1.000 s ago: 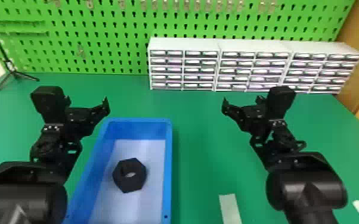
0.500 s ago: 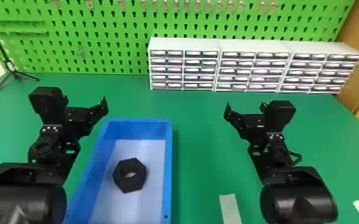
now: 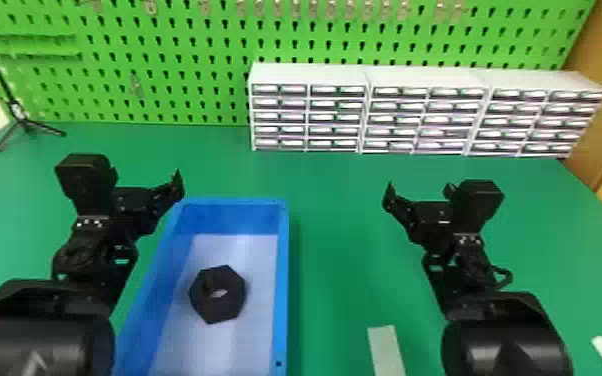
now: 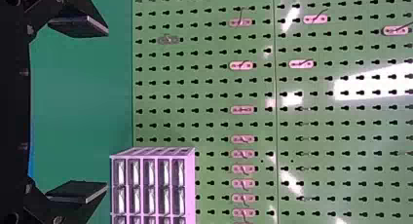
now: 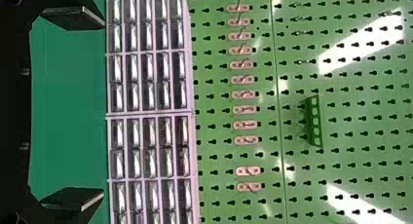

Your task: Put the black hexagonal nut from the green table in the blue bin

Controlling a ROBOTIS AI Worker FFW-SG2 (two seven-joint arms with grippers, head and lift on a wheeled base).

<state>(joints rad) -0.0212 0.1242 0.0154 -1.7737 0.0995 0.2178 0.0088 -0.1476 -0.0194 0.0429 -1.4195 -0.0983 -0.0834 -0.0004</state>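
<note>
Because the black hexagonal nut [image 3: 215,310] lies inside the blue rectangular plastic bin [image 3: 282,280], I judge the transfer complete. The nut rests flat on the pale bin floor, apart from the walls, with its central hole facing up. I take this as the stable position: a broad face bears the load, so rolling is unlikely.

Clock positions below are read in the head view, with the nut at the dial centre and 12 o'clock pointing away from me.

Left gripper [image 4: 107,109]: at 11 o'clock, by the bin's far left corner. Its fingers are wide apart and hold nothing.

Right gripper [image 5: 103,108]: at 2 o'clock, to the side of the bin. Its fingers are also spread wide and empty. I presume this stance keeps both tools ready while leaving the nut unobstructed.

The bin stands on the green desk [image 3: 340,250], to the robot's left, presumably within easy reach of the left arm. The white small-drawer cabinets [image 3: 310,117] stand between 1 and 2 o'clock, against the green pegboard, likely to free the working area.

Recommended action: hold position or withdraw both arms. Caution: lowering the left gripper here could strike the rim and shift the bin.
</note>
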